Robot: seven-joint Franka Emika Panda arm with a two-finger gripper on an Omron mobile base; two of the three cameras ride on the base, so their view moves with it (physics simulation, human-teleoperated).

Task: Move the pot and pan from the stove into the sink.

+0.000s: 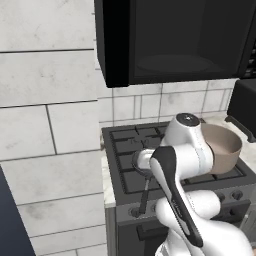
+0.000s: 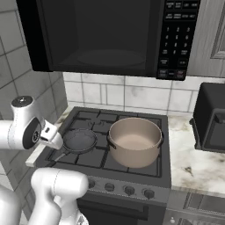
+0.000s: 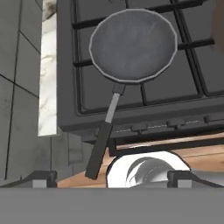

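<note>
Tiled walls back the stove [image 2: 118, 171], where one pan [image 2: 79, 140] sits left beside one pot [image 2: 134, 141]. Overhead hangs a microwave [image 2: 105, 35]; a toaster oven [image 2: 213, 118] stands right. Gripper [image 3: 112, 177] spread, empty above the pan's handle.

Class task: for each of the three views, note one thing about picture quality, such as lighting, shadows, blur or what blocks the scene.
Left base view: the arm blocks much of the pan and pot. Right base view: even light, soft shadow inside the pot. Hand view: pan sharp, no glare.
</note>
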